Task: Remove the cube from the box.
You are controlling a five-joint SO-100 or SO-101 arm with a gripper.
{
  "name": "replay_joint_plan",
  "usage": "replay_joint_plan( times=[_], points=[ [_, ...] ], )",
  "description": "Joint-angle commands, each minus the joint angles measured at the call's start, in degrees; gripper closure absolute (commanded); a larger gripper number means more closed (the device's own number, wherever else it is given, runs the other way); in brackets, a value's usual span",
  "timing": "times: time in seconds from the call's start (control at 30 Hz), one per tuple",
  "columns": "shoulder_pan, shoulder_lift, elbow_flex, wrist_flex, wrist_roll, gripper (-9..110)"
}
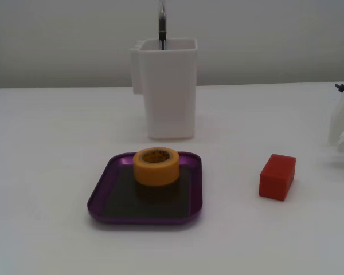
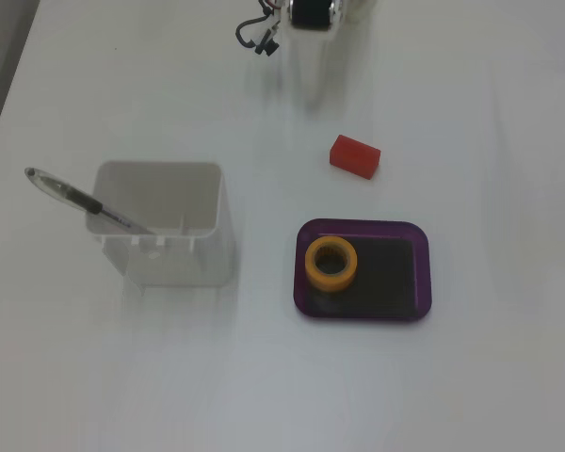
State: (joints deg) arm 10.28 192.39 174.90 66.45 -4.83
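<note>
While tape (image 1: 156, 165) fills the box (image 1: 100, 195) (purple), cube (image 1: 277, 176) sits outside.

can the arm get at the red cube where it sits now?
Probably yes: the cube lies alone on the table outside the purple tray, nearest the arm's base, with nothing between. The tool is partly visible.

The cube (image 1: 277, 176) (image 2: 355, 155) is a small red block with a matte surface, a little longer than it is wide (more a brick than a true cube). It rests flat on the white table, outside the box and well apart from it: to the right of the box in a fixed view, above it in another fixed view. The box (image 1: 97, 201) (image 2: 424, 273) is a shallow purple metallic tray, square with rounded corners, a low rim and a dark flat bottom. It sits level on the table, its rim nowhere touching the cube.
</note>
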Motion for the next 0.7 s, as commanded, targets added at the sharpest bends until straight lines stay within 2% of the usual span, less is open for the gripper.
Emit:
replay_joint_plan(
  times=[0.0, 0.67],
  points=[
    [-0.4, 3.0, 0.4, -0.1, 0.4, 102],
    [-0.1, 3.1, 0.4, -0.8, -0.2, 102]
  ],
)
